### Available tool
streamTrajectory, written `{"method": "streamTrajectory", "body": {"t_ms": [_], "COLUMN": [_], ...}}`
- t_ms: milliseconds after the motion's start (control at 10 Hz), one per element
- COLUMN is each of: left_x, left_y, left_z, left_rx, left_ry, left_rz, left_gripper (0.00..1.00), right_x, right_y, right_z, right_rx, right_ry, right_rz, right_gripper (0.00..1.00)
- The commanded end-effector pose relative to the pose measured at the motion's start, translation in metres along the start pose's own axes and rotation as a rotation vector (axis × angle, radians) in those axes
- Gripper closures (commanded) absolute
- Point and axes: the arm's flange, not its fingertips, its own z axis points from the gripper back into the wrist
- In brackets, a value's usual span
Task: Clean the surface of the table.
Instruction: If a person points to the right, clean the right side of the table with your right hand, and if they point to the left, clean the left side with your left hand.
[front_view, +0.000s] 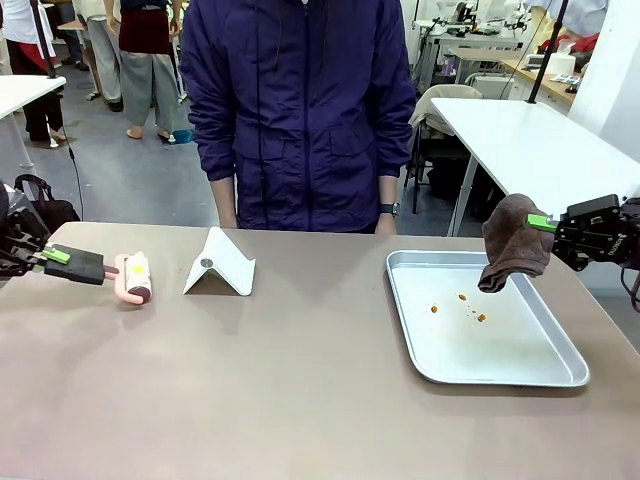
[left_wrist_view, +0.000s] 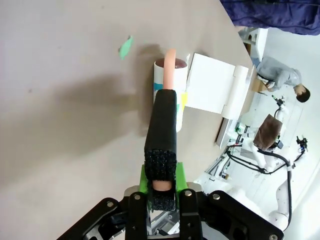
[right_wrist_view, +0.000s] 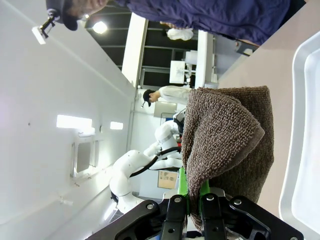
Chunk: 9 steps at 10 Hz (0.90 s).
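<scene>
Spanning the foreground, the table offers open room to its near edge. At the table's left side, the left gripper is clenched on the lint roller handle, with a white folded stand just beside the roller; the right gripper clamps a brown cloth above the crumb-spotted metal tray. A person stands at the far edge

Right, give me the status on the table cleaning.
Done: both tools are gripped, the left gripper shut on the handle of the lint roller, the right gripper shut on a brown towel. In hand: the towel hangs over the metal tray's far edge. Left: orange specks lie in the tray, and a green scrap lies on the table near the roller.
</scene>
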Motion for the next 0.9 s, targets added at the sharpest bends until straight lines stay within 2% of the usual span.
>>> {"method": "streamTrajectory", "body": {"t_ms": [0,200,400,600,800], "left_x": [0.006,0.007,-0.007,-0.045,-0.097], "left_y": [0.004,-0.011,-0.023,-0.038,-0.038], "left_z": [-0.019,-0.022,-0.006,0.036,0.082], "left_rx": [0.078,0.031,-0.049,-0.188,-0.319], "left_ry": [0.059,0.054,0.067,0.087,0.11], "left_rz": [-0.007,-0.063,-0.132,-0.263,-0.415], "left_gripper": [0.78,0.78,0.78,0.78,0.78], "right_x": [0.0,0.0,0.0,0.0,0.0], "right_y": [0.003,0.003,0.003,0.003,0.003], "right_z": [0.0,0.0,0.0,0.0,0.0], "right_rx": [0.002,0.002,0.002,0.002,0.002], "right_ry": [0.003,0.003,0.003,0.003,0.003], "right_rz": [0.007,0.007,0.007,0.007,0.007], "right_gripper": [1.0,1.0,1.0,1.0,1.0]}}
